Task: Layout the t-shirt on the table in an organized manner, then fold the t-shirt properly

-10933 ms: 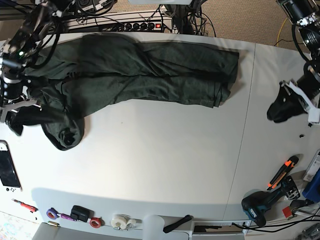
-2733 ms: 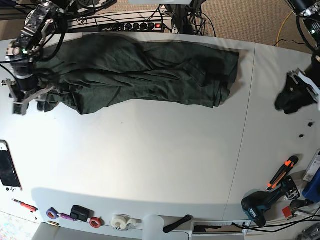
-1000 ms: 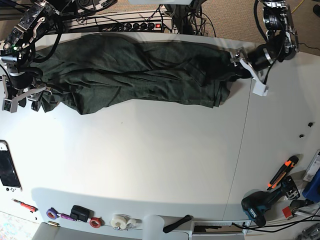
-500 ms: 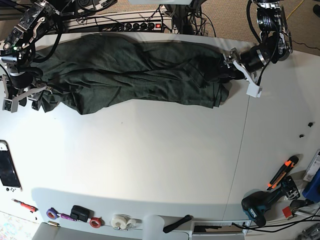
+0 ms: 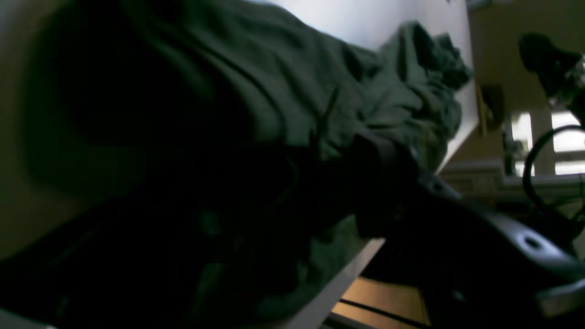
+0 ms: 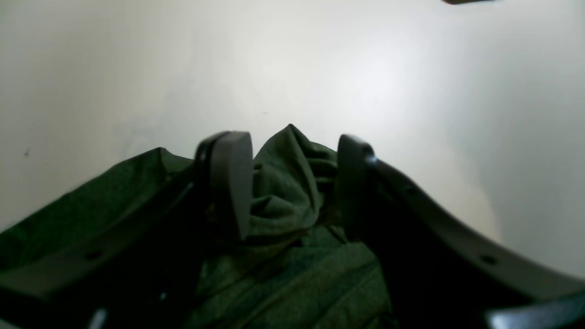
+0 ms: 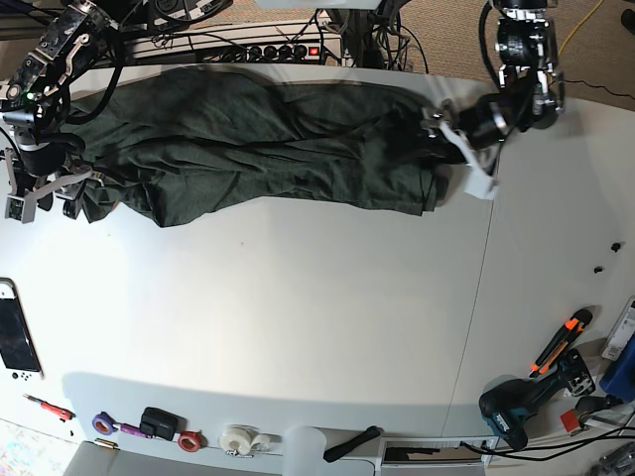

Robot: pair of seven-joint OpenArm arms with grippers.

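t-shirt (image 7: pixel 268 144) lies bunched and wrinkled in a long band across the far part of the white surface (image 7: pixel 327 327), stretched between the two arms. Left gripper (image 7: pixel 454 151) sits at the shirt's end on the base view's right, over the cloth edge, jaws spread wide; its wrist view is dark and blurred, green fabric right under it, cannot tell if any cloth is pinched. Right gripper (image 6: pixel 292 192) is at the shirt's opposite end, raised well above the surface, jaws apart with a rumpled fold of shirt (image 6: pixel 283 192) seen below between the fingers (image 6: pixel 231 183); not clamped. Bare surface (image 6: pixel 320 68) beyond the fingertips. Tools and tape rolls (image 7: pixel 238 438) lie along the near edge, well apart from the shirt
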